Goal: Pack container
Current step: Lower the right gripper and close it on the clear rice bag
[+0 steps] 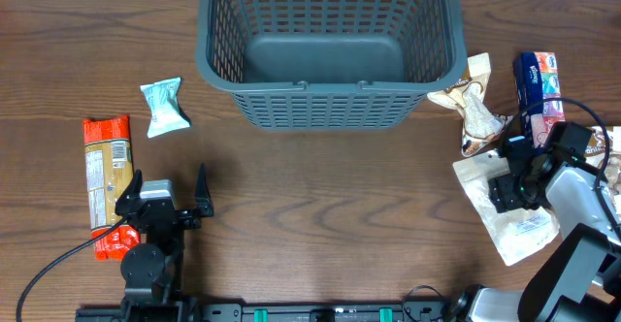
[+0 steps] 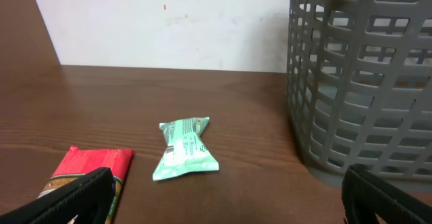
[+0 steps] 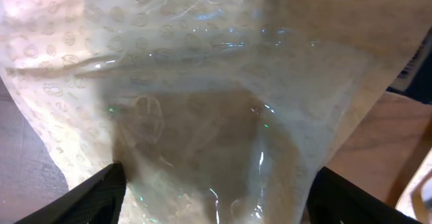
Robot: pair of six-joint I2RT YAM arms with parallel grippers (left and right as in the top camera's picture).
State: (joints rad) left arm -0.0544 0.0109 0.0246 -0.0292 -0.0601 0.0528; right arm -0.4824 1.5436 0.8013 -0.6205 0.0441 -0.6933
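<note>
We record the container (image 1: 320, 104): dark grey, slotted lattice walls, thick rolled rim, solid floor, upright at the far middle of the wooden table (image 1: 320, 215). Beige glossy pouch (image 1: 509, 227), right side, under the right gripper (image 3: 219, 190), whose fingers stand apart over it. Red-orange bar pack (image 1: 105, 167), left, label print too small to read. Blue pack (image 1: 537, 84), far right, writing illegible. Mint-green snack pack (image 1: 165, 106), left of the container. Left gripper (image 1: 167, 198), fingers spread wide.

Even bright light, wrapper glare, soft shadows

Beige pouch (image 3: 202, 82) fills the view
</note>
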